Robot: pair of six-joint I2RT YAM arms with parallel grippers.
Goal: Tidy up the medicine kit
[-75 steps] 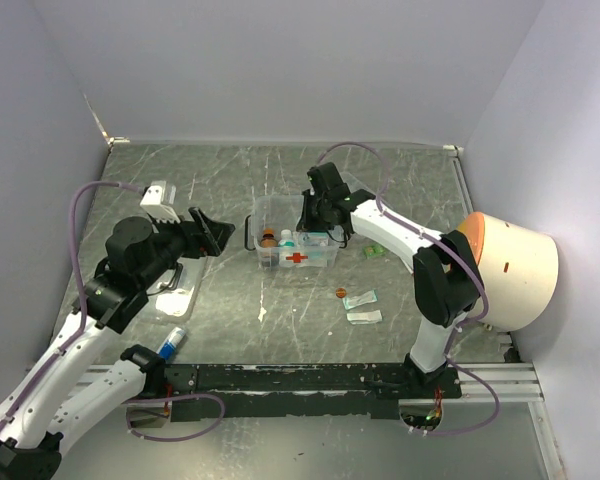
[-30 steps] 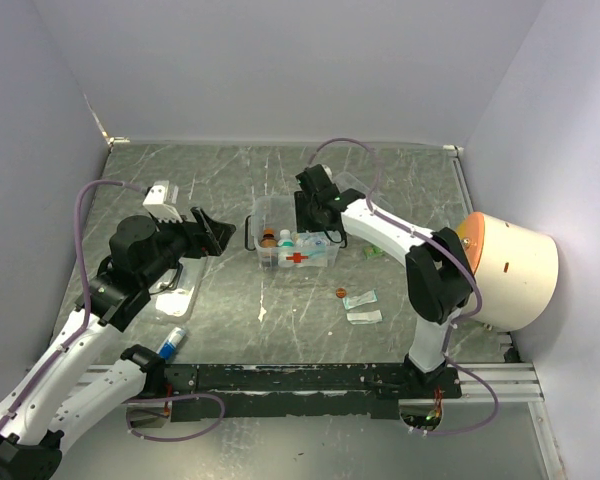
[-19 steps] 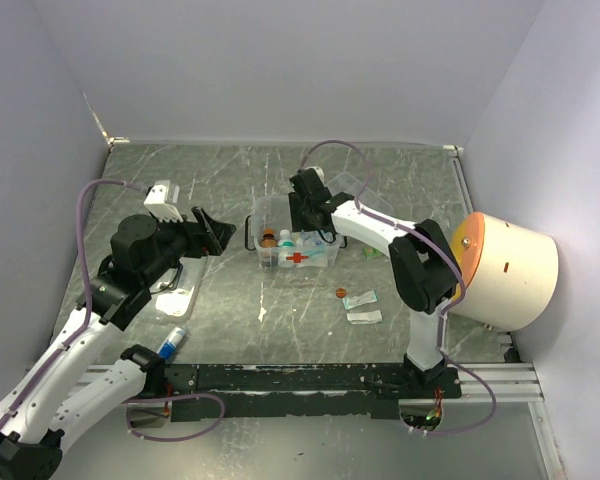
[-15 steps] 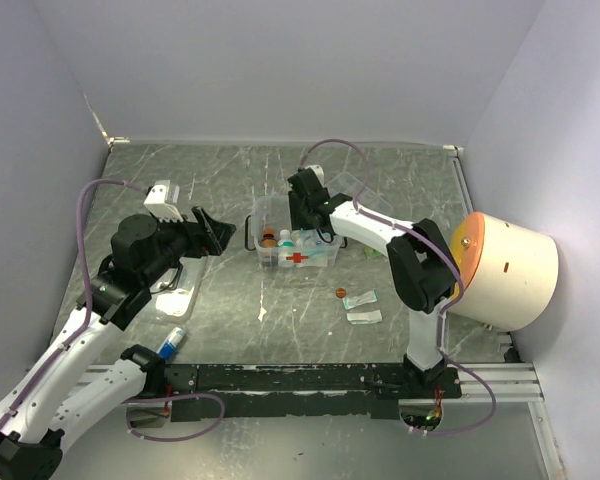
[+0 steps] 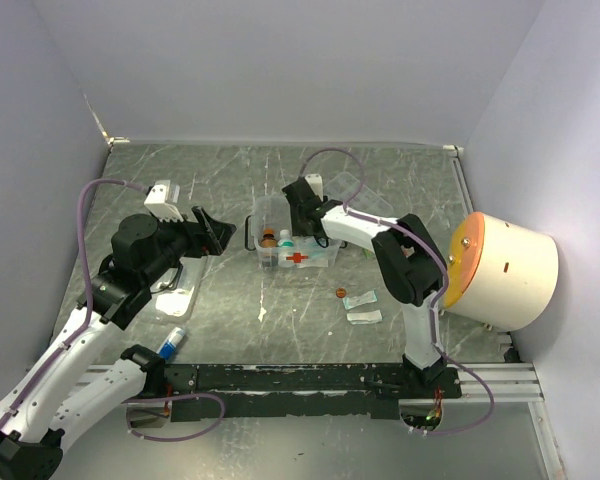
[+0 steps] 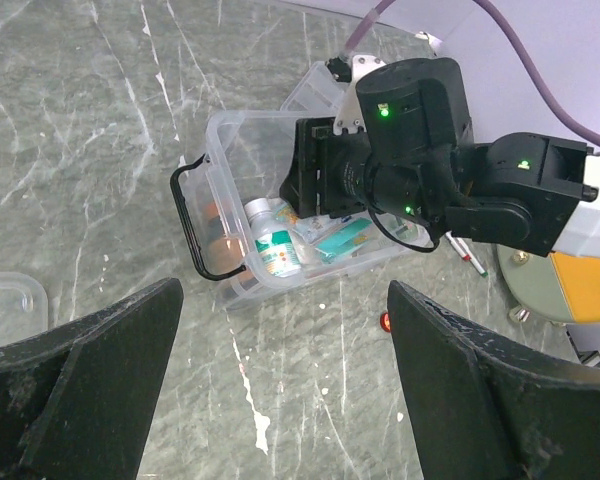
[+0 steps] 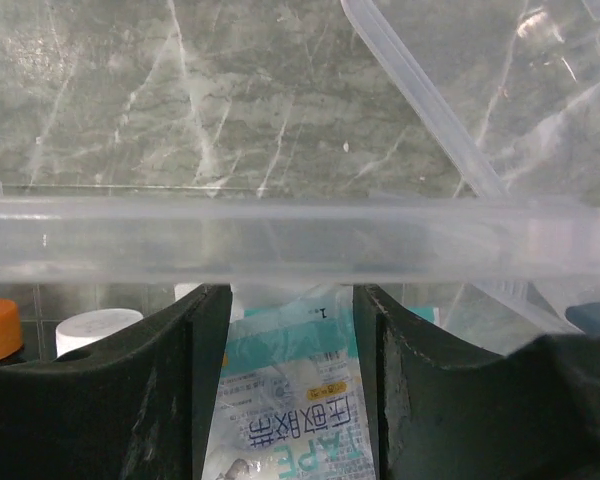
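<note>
Camera above shows the medicine kit (image 5: 296, 258) on the table (image 5: 230, 180), long axis left to right, the right gripper (image 5: 302, 207) over its far wall and the left gripper (image 5: 212, 232) well off its left end. Left wrist: the left gripper (image 6: 285, 290) is spread wide and empty, the medicine kit (image 6: 220, 140) presenting its handle end. Right wrist: the right gripper (image 7: 290, 300) hangs just inside the medicine kit (image 7: 280, 240), jaws partly apart above a tape packet (image 7: 295, 400), clamping nothing
</note>
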